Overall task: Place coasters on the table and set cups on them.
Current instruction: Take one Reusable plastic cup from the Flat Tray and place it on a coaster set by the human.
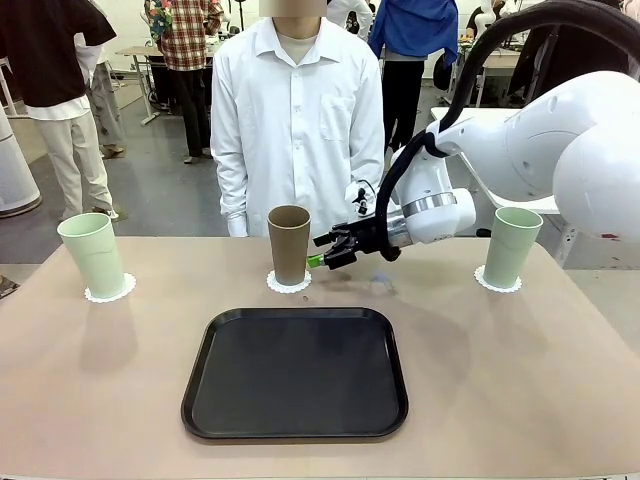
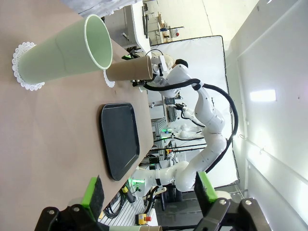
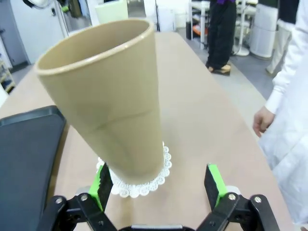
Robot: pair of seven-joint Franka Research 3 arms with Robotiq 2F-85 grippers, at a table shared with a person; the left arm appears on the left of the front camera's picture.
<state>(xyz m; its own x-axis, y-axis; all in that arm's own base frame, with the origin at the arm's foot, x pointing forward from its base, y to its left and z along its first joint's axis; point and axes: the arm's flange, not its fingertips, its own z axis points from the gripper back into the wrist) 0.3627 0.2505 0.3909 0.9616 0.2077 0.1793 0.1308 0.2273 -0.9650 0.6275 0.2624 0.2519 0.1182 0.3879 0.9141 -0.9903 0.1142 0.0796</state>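
While the front view shows all three cups on doilies along the desk [image 1: 90, 400], brown cup [image 1: 289, 244] central, the right tool [image 1: 322, 252] stands released beside it. Left wrist view: left tool [image 2: 149, 192] released, apparently idle. Right wrist view: cup seated; task looks finished.

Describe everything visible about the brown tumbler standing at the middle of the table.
The tall tapered brown matte tumbler, handleless and open-topped, stands upright on a round white lacy paper doily on the beige table's far side, behind the black tray. A faint seam rings its lower body. The right gripper is open just beside its base, jaws not gripping it.
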